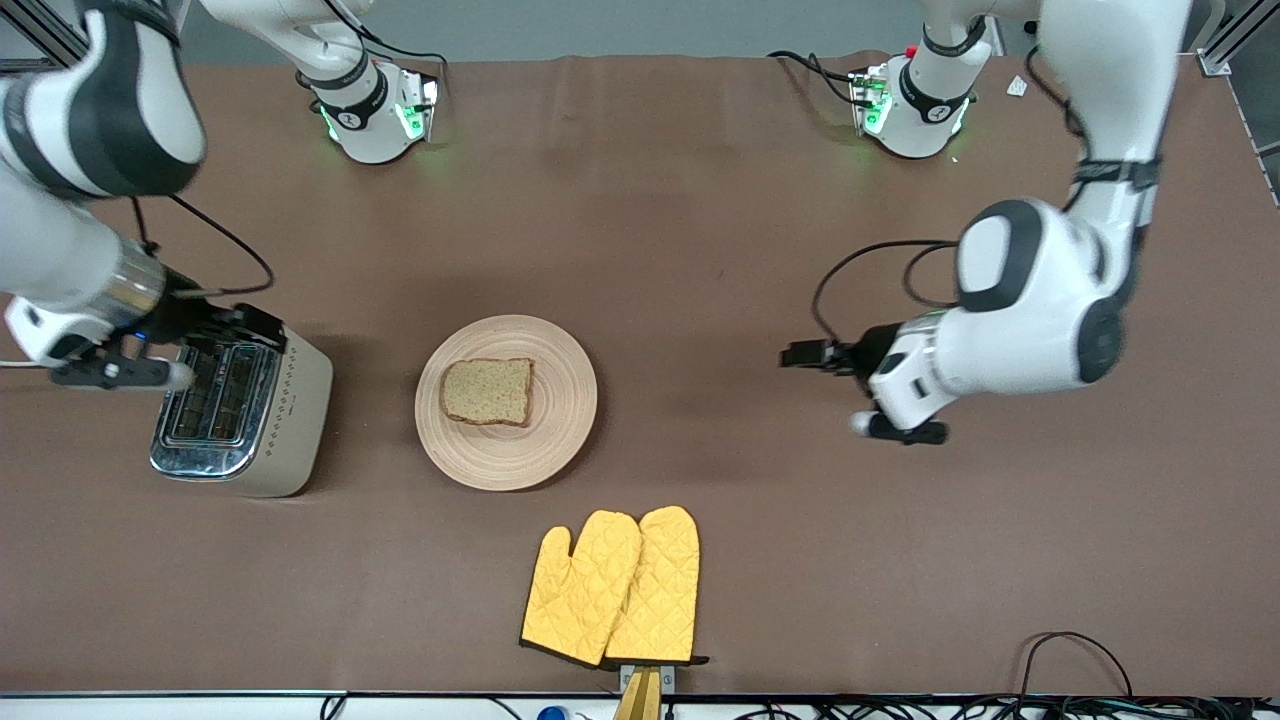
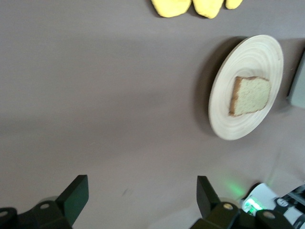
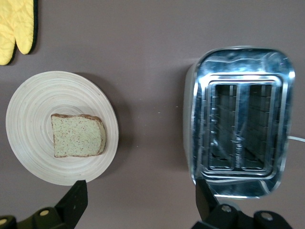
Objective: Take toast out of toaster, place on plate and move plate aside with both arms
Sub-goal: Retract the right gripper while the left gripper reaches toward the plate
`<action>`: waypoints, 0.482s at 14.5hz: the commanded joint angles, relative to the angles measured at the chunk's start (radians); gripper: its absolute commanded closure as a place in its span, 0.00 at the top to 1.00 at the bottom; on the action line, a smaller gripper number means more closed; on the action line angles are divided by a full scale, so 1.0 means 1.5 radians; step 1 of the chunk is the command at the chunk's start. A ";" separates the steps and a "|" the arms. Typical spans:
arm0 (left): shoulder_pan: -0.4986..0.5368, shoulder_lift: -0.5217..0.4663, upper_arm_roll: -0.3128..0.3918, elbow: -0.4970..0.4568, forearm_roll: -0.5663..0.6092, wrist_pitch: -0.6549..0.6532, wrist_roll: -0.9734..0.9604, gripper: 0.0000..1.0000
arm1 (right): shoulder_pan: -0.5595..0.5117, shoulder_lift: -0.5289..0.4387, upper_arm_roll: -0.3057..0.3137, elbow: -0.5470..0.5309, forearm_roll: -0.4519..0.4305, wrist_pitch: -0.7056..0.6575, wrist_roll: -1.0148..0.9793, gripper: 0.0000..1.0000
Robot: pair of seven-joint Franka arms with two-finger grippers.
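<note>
The toast [image 1: 487, 391] lies flat on the round beige plate [image 1: 560, 425] in the middle of the table. My right gripper [image 1: 250, 322] hangs open and empty over the edge of the toaster [image 1: 240, 410], on its plate side. The right wrist view shows its fingers [image 3: 76, 195] spread, with the toast [image 3: 76, 136], the plate [image 3: 33, 148] and the toaster [image 3: 238, 119] below. My left gripper [image 1: 805, 354] is open and empty over bare table toward the left arm's end, apart from the plate. The left wrist view shows its fingers [image 2: 76, 193], the plate [image 2: 252, 57] and the toast [image 2: 250, 95].
A pair of yellow oven mitts [image 1: 615, 585] lies nearer to the front camera than the plate, by the table's edge; it also shows in both wrist views [image 2: 190, 5] [image 3: 16, 26]. The toaster's two slots look empty. Cables lie along the near edge.
</note>
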 commanded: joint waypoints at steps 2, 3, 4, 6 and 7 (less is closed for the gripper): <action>-0.033 0.126 -0.043 0.042 -0.136 0.127 0.038 0.99 | -0.050 -0.052 0.007 0.013 -0.012 -0.055 -0.050 1.00; -0.044 0.155 -0.058 0.054 -0.162 0.170 0.054 0.99 | -0.064 -0.052 0.008 0.041 -0.019 -0.084 -0.053 1.00; -0.059 0.186 -0.077 0.073 -0.191 0.215 0.066 0.99 | -0.067 -0.052 0.009 0.062 -0.040 -0.109 -0.060 1.00; -0.093 0.240 -0.083 0.111 -0.251 0.274 0.084 0.99 | -0.066 -0.052 0.011 0.104 -0.075 -0.158 -0.062 1.00; -0.105 0.270 -0.084 0.134 -0.280 0.292 0.104 0.99 | -0.065 -0.052 0.012 0.111 -0.083 -0.172 -0.062 1.00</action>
